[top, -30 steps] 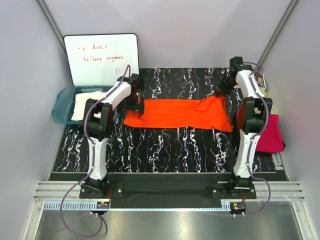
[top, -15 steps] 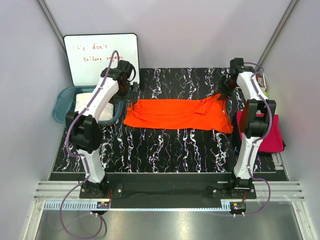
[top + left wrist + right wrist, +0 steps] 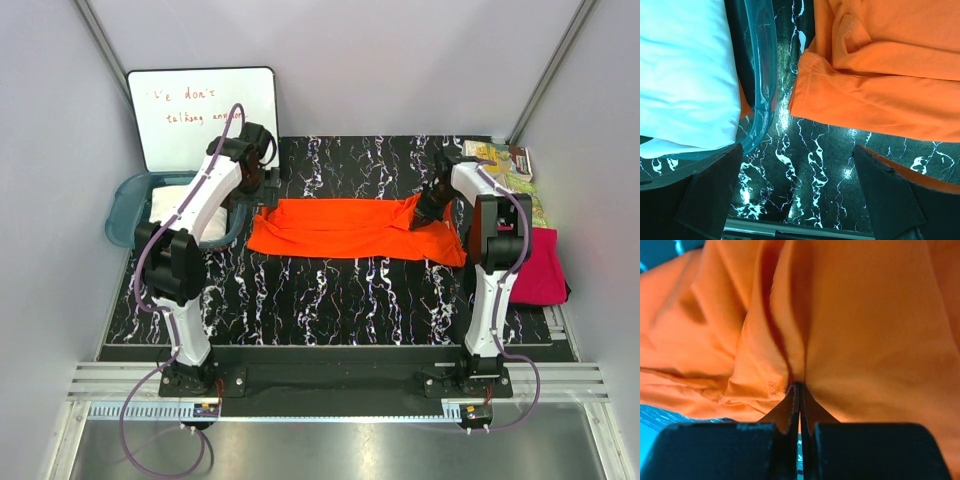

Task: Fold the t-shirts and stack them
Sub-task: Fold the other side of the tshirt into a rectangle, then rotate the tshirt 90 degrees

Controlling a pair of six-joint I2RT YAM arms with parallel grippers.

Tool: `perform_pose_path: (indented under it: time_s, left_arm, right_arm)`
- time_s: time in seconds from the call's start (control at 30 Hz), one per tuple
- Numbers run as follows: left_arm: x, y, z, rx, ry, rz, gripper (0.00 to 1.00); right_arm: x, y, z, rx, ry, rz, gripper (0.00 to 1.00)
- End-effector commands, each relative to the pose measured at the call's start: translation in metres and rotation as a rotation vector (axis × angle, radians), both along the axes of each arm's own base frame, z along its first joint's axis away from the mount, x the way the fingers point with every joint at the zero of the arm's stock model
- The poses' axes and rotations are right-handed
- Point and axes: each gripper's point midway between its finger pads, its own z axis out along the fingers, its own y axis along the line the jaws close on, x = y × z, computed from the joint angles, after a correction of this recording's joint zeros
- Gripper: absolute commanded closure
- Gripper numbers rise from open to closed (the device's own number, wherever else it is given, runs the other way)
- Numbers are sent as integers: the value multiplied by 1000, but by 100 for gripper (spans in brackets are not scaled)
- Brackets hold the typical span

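Orange shirt [image 3: 350, 228]: soft, limp, light — best pinched at the hem.
My right jaws: shut on a fold of it.
My left jaws: wide open — empty.

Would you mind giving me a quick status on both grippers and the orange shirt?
Right gripper shut on orange t-shirt, right end. Left gripper open by shirt's left edge. Teal tub close alongside.
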Motion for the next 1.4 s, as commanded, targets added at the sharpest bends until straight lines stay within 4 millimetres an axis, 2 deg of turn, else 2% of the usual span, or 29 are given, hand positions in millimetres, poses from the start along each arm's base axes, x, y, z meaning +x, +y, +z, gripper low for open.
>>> perform_pose_path:
  time_s: [0.0, 0.13, 0.33, 0.43, 0.57, 0.67, 0.77, 0.8, 0.83, 0.9, 0.93, 0.97, 1.0, 1.03, 1.07, 1.1, 1.13, 1.17, 1.2, 1.23, 1.27, 1.3, 1.33, 1.37]
  left_arm:
    - [5, -1, 5, 3, -25, -15, 1]
    - [4, 1, 4, 11, -19, -14, 1]
    - [0, 2, 0, 11, -8, -15, 1]
    - [0, 0, -2, 8, 0, -19, 1]
    - [1, -5, -4, 0, 4, -36, 1]
    - [2, -11, -7, -3, 9, -63, 1]
    - [6, -20, -9, -13, 7, -97, 1]
    - [9, -24, -10, -19, 5, -104, 1]
    - [11, -27, -11, -29, 6, -112, 1]
    - [17, -37, -13, -45, 7, -130, 1]
    - [19, -40, -16, -50, 11, -140, 1]
    - [20, -45, -23, -51, 23, -152, 4]
    - [24, -51, -23, -72, 21, -167, 10]
    - [26, -56, -26, -88, 24, -183, 78]
    - [28, -60, -35, -88, 43, -184, 100]
    - [32, -63, -34, -90, 33, -191, 100]
    - [36, -65, -37, -77, 27, -199, 100]
    - [43, -67, -45, -65, 33, -199, 100]
    - [46, -66, -49, -50, 36, -192, 100]
    - [48, -66, -64, -37, 68, -184, 100]
    - [57, -68, -60, -35, 45, -177, 100]
    - [61, -69, -63, -36, 44, -172, 100]
    - [64, -71, -74, -34, 60, -160, 100]
    - [72, -75, -72, -45, 42, -157, 100]
  right_arm:
    - [25, 8, 4, 18, -59, -4, 100]
    - [39, 16, 5, 33, -77, -9, 100]
    - [68, 32, 31, 44, -170, -9, 100]
    - [79, 38, 34, 57, -189, -12, 100]
    - [92, 51, 25, 68, -199, 6, 100]
    - [103, 63, 27, 78, -229, 34, 100]
    - [107, 64, 55, 54, -298, 48, 100]
    - [102, 60, 58, 37, -297, 46, 100]
    - [100, 53, 83, 2, -349, 47, 100]
    - [85, 42, 108, -42, -385, 44, 100]
    - [78, 36, 112, -63, -390, 49, 100]
    - [70, 33, 115, -69, -388, 52, 100]
    - [52, 29, 115, -76, -366, 56, 100]
    - [42, 26, 113, -83, -346, 59, 100]
    - [32, 24, 108, -87, -324, 62, 100]
    - [13, 21, 100, -96, -283, 64, 100]
    - [4, 19, 94, -102, -256, 60, 100]
    - [-14, 17, 77, -109, -198, 57, 100]
    - [-20, 14, 75, -120, -189, 50, 100]
    - [-27, 12, 69, -127, -168, 46, 100]
    - [-36, 10, 57, -135, -128, 48, 100]
    - [-39, 8, 51, -145, -113, 45, 100]
    - [-42, 6, 46, -154, -97, 43, 100]
    - [-46, 5, 36, -163, -67, 45, 100]
